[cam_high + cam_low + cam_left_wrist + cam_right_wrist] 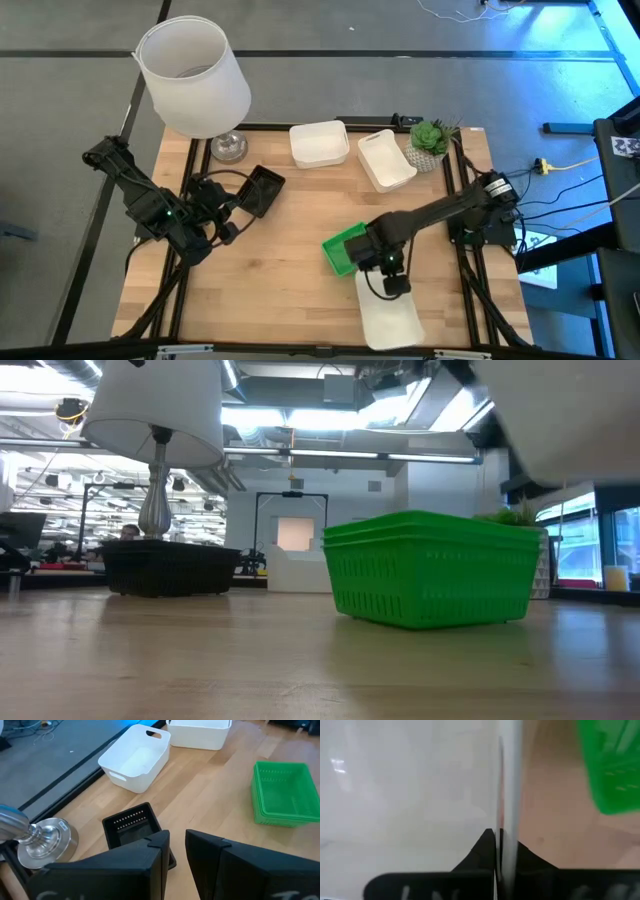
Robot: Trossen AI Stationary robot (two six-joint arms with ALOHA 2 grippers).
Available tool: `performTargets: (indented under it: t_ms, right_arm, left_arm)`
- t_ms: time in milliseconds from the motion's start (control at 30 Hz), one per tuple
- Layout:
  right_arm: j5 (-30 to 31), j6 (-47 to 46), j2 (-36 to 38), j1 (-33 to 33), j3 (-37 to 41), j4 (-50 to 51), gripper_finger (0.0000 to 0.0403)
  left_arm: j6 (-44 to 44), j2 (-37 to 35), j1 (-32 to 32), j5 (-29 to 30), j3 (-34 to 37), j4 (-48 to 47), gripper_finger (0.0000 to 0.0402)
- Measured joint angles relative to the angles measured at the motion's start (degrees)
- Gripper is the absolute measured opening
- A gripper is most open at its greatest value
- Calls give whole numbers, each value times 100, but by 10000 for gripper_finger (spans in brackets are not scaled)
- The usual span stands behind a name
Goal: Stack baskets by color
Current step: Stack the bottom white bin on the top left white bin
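My right gripper (386, 284) is shut on a white basket (390, 315) near the table's front edge, right of centre. Beside it, toward the table's middle, a green basket (345, 250) rests on its base on the wood; the low view shows it as a nested green stack (435, 580). A black mesh basket (263, 190) sits on the table at the left. My left gripper (177, 851) hovers just short of it, a narrow gap between its fingers and nothing in it. Two more white baskets (320, 144) (387, 160) stand at the far edge. My right gripper pinches the white basket's far short wall (509, 795) at the rim, one finger inside the basket and one outside. The fingers come from above, slanting down. In the low view the basket (565, 420) hangs above the table, clear of the wood.
A large white lampshade (195, 75) on a metal foot (228, 147) stands at the far left corner. A small potted plant (430, 140) is at the far right. Bare wood lies in the table's middle and near left (260, 290).
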State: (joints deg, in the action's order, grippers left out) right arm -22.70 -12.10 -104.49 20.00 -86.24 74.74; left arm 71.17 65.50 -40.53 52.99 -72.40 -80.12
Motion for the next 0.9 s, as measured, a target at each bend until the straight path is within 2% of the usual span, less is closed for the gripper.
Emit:
performTargets:
  t_ms: [100, 200, 433, 567, 700, 800, 900]
  right_arm:
    - [227, -328, 2, -210, -651, 366, 1]
    - [744, -759, 2, -490, -1295, 430, 1]
    - [2874, -2123, 2, -1330, -2532, 393, 1]
    - [3817, -2887, 2, -1923, -2797, 143, 0]
    - [3941, -3428, 2, -2611, -2672, -153, 0]
    - [3907, -3372, 0, -3148, -2471, -448, 0]
    - [3509, -3414, 0, -3724, -2273, -863, 0]
  left_arm:
    - [-164, 0, 0, -5, 0, -1, 54]
    - [-281, 1, 0, 52, 0, -2, 54]
    - [-292, 0, 0, 238, 0, -4, 54]
    - [-403, 0, 0, 180, 0, -4, 54]
    - [-642, 0, 0, 100, 0, -4, 54]
    - [-860, 0, 0, 108, 0, -4, 54]
    - [-946, 0, 0, 153, 0, -4, 54]
